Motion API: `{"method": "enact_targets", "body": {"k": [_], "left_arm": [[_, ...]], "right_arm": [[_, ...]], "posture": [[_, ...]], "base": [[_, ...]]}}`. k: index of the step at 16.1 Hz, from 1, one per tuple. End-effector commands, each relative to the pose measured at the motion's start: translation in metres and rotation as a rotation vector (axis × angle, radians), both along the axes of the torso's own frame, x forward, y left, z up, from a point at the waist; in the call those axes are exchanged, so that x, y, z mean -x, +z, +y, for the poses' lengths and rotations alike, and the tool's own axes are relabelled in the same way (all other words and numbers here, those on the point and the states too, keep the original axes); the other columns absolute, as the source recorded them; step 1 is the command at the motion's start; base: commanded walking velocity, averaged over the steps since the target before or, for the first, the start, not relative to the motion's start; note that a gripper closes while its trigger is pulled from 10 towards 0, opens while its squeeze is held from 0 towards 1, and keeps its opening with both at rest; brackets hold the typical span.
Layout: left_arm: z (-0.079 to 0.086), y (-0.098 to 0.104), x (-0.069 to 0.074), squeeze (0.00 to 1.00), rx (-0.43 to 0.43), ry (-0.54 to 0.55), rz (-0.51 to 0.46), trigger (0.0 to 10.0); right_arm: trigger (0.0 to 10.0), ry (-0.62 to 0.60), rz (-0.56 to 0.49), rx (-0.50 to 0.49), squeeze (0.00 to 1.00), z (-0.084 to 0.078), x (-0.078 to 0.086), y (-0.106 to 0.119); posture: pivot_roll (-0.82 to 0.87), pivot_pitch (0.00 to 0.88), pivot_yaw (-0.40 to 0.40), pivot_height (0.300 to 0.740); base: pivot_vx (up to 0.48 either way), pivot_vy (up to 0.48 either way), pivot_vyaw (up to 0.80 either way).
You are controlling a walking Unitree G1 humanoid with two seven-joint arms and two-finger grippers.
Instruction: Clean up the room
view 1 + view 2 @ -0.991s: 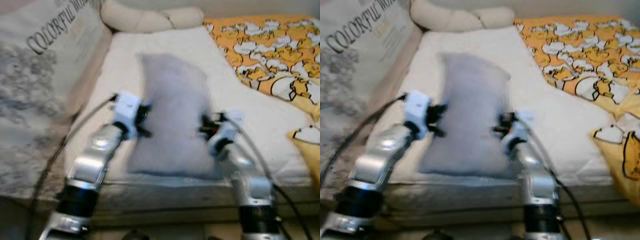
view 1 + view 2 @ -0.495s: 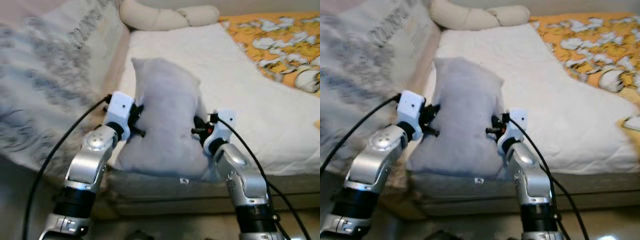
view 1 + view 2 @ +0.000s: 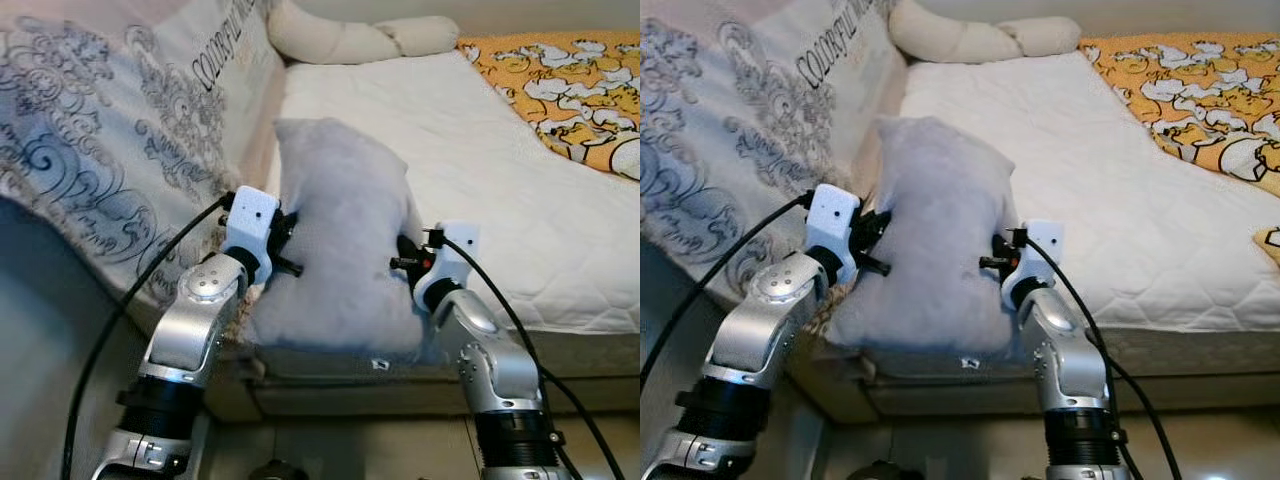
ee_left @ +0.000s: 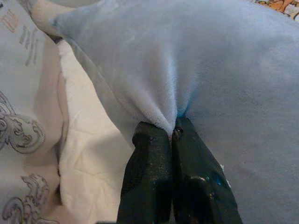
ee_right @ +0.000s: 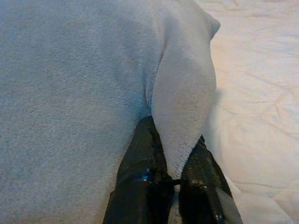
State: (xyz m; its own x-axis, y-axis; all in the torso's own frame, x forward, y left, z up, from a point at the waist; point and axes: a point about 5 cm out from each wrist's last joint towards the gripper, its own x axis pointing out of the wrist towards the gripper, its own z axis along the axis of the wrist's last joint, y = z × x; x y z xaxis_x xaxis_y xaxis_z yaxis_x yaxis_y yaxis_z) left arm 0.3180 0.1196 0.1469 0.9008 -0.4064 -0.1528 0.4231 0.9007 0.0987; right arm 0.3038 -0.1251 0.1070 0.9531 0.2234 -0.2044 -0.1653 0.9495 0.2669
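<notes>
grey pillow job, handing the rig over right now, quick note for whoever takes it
Left gripper: jaws shut on a pinch of fabric on the grey pillow, on its left edge.
Right gripper: jaws shut on a fold of the pillow's right edge.
Pillow: held between both arms, nearly flat, over the near edge of the white mattress, beside the patterned cover draped on the robot's left.
Other things: cream bolster at the head of the bed, orange printed blanket at far right.
Done: pillow gripped on both sides.
Left: set it in its place, probably near the head of the bed, then release.
</notes>
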Motion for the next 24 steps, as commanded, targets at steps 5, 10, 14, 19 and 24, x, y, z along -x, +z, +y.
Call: {"method": "enact_targets", "body": {"k": [5, 10, 14, 19, 24], "left_arm": [[0.001, 0.0066, -0.0025, 0.0, -0.002, 0.005, -0.033, 10.0], [0.0008, 0.0063, -0.0026, 0.0, -0.005, 0.002, -0.03, 10.0], [-0.0003, 0.0059, -0.0032, 0.0, -0.005, -0.003, -0.031, 10.0], [-0.0043, 0.0065, -0.0047, 0.0, -0.004, -0.018, -0.033, 10.0], [-0.0019, 0.0071, -0.007, 0.0, -0.007, -0.015, -0.031, 10.0]], "right_arm": [[10.0, 0.032, -0.024, 0.002, 0.0, 0.0056, -0.0026, 0.0075], [10.0, 0.034, -0.026, 0.008, 0.0, 0.006, -0.003, 0.0068], [10.0, 0.033, -0.027, 0.012, 0.0, 0.0052, -0.0036, 0.007], [10.0, 0.025, -0.026, 0.014, 0.0, 0.0036, -0.0045, 0.0065], [10.0, 0.02, -0.024, 0.015, 0.0, 0.0044, -0.0053, 0.0057]], "posture": [[0.01, 0.0, 0.082, 0.74], [0.01, 0.0, 0.081, 0.74], [0.01, 0.0, 0.078, 0.74], [0.01, 0.0, 0.081, 0.74], [0.0, 0.0, 0.092, 0.74]], "base": [[0.1, 0.0, 0.0], [0.257, 0.0, 0.0], [0.27, 0.0, 0.0], [0.277, 0.0, 0.0], [0.293, 0.0, 0.0]]}}
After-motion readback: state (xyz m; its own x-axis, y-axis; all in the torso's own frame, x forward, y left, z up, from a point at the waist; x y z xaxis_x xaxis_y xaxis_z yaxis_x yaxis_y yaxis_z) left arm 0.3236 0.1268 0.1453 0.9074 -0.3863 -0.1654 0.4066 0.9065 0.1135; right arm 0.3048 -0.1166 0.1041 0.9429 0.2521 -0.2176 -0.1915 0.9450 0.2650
